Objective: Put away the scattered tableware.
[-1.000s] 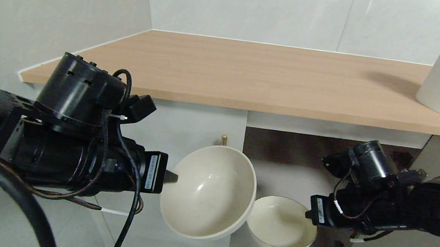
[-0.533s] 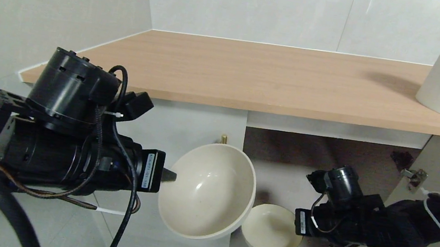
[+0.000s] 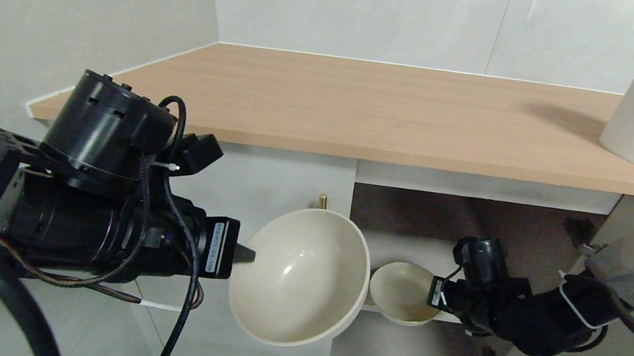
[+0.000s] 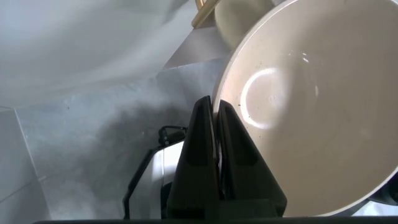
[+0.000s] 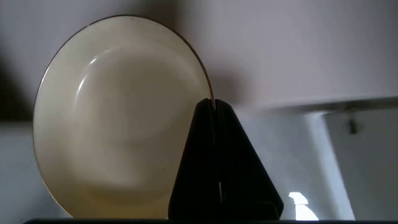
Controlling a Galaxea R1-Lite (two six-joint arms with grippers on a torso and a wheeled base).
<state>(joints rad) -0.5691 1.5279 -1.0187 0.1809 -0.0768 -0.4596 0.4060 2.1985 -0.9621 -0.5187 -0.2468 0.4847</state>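
Heads up, you're mid-placement on the right side. Your right gripper (image 3: 437,293) is pinched shut on the rim of the small shallow cream ceramic bowl with the thin gold edge (image 3: 401,290). That bowl sticks straight out past the fingertips into the open grey cabinet, with the pale cabinet shelf (image 3: 406,253) just underneath it. I honestly can't tell from here whether the bowl's base is actually sitting on the shelf or hanging a hair above it, so I'd call this the set-down step, not finished. Your left gripper (image 3: 248,254) is also clamped, on the rim of the big deep cream ceramic bowl (image 3: 302,279). That one hangs off the tips, tilted with its inside facing up at the head camera. It's out in front of the closed door with the little brass knob (image 3: 323,200). The two bowls look nearly rim to rim between your grippers. Next move, I reckon: ease the right one down until the small bowl is seated, let go, then back out straight so the fingers don't drag it off the edge. Keep the left arm parked until that's clear, since the big bowl needs the same opening and swinging in early risks a clink.
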